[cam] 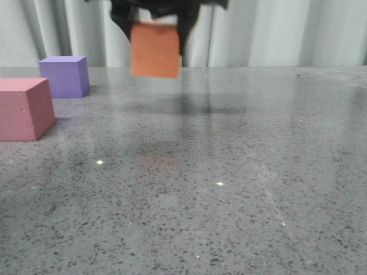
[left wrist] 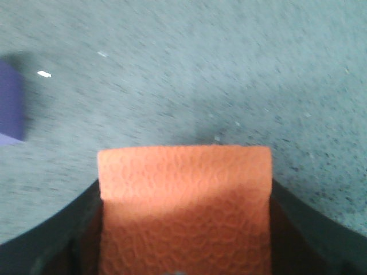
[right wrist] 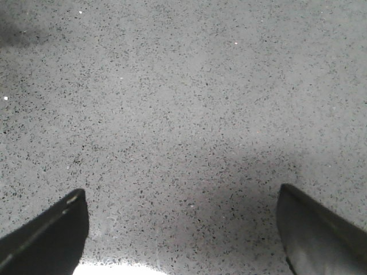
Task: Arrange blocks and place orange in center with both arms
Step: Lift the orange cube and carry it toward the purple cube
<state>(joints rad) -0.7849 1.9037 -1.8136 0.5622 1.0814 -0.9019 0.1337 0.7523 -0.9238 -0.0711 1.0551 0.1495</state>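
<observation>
Orange cube hangs above the desk, pinched in the left pincer.

Likely light, soft foam; flat opposite faces suit the grip. Pink cube and purple cube sit left; right pincer spread, empty.

Grey speckled stone tabletop is seen filling the lower frame, glossy, dotted with small bright light reflections. Pale pleated curtains are hung behind it from 9 to 3 o'clock. Lighting is soft, even.
</observation>
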